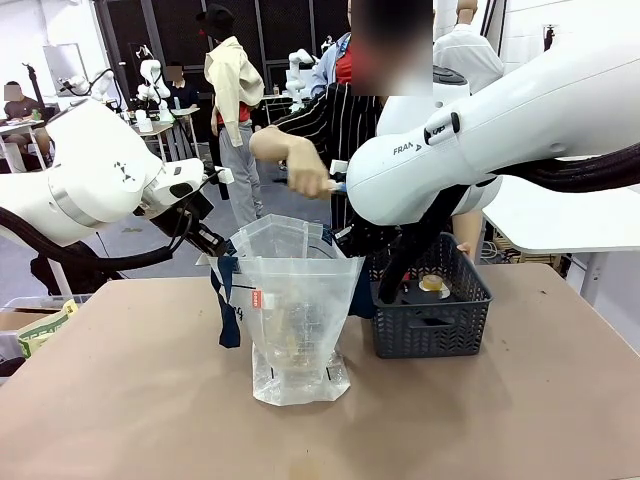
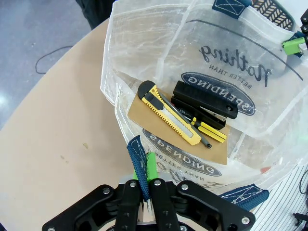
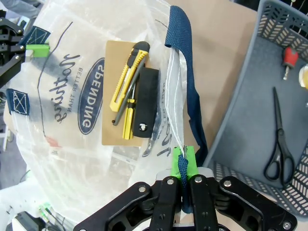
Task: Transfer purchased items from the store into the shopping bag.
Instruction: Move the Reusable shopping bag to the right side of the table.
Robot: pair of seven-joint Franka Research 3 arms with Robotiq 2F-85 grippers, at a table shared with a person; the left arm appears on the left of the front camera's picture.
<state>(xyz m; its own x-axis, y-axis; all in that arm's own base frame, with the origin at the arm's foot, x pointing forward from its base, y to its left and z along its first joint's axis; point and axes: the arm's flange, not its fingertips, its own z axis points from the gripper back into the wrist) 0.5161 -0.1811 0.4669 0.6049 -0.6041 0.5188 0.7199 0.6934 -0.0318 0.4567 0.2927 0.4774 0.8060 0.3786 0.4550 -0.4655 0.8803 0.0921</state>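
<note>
- Claw on the robot's left, the left claw (image 2: 146, 179), sits at the left of the front frame. It is clenched on one navy strap (image 2: 138, 161) of the shopping bag (image 1: 300, 275) and holds that side of the mouth up.
- The bag stands mid-frame on the worktop (image 1: 120, 400), just left of the basket (image 1: 430, 335).
- Its thin translucent film looks soft and floppy, so the mouth would likely sag if let go. The woven straps look like the soundest place to hold it.
- Inside the bag, on a brown card (image 2: 137, 113), lie four items close together: a yellow utility knife (image 2: 168, 113), a grey pen-like rod, a black block-shaped item (image 2: 204, 98) and a yellow-and-black screwdriver (image 2: 207, 130).
- The right claw (image 3: 183, 166) is clenched on the opposite strap (image 3: 180, 57), on the bag's side nearest the basket.
- Behind the bag, a person's hand (image 1: 305, 180) grips something I cannot make out.
- The dark lattice basket, right of centre, looks stiff. It holds scissors (image 3: 279, 144), a small red-handled tool (image 3: 289, 57) and a round tan-topped item (image 1: 432, 285).
- These all look light and rigid. The scissors lie flat, so the finger loops are probably the easiest place to pinch them.
</note>
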